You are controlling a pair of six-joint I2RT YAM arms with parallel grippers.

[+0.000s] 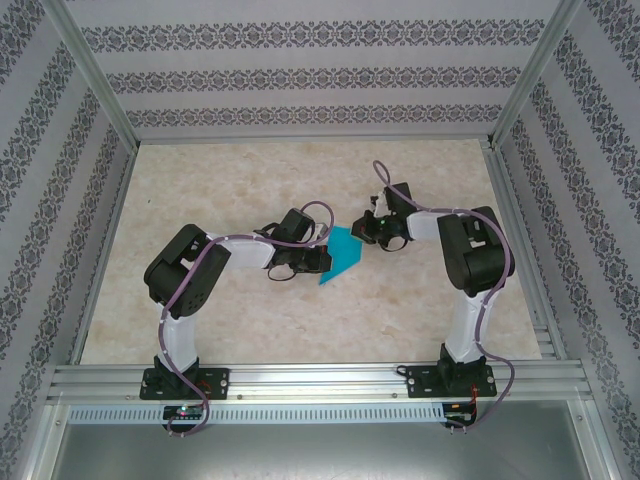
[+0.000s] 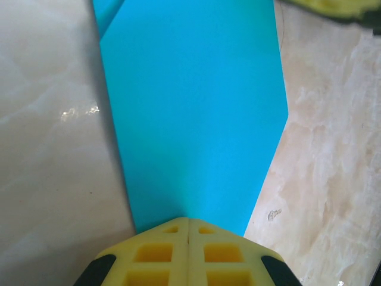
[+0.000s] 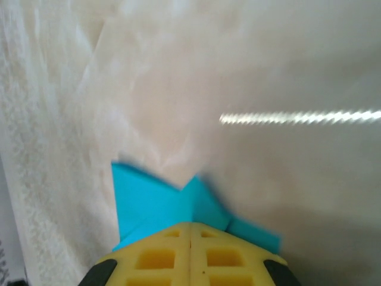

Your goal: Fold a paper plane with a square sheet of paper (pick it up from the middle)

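The square sheet of paper (image 1: 341,256) is bright teal and folded into a long shape with slanted edges. It is held between the two arms near the table's middle. My left gripper (image 1: 317,263) is shut on its near-left end. In the left wrist view the paper (image 2: 190,107) runs away from the closed yellow fingertips (image 2: 189,221). My right gripper (image 1: 368,234) is shut on the far-right end. In the right wrist view the creased layers of paper (image 3: 149,202) fan out just past its closed tips (image 3: 190,225). A yellow finger (image 2: 333,6) of the right gripper shows at the paper's far end.
The tabletop (image 1: 250,180) is pale marble-patterned board. Patterned walls (image 1: 300,70) close it in at the back and both sides. An aluminium rail (image 1: 320,380) carrying both arm bases runs along the near edge.
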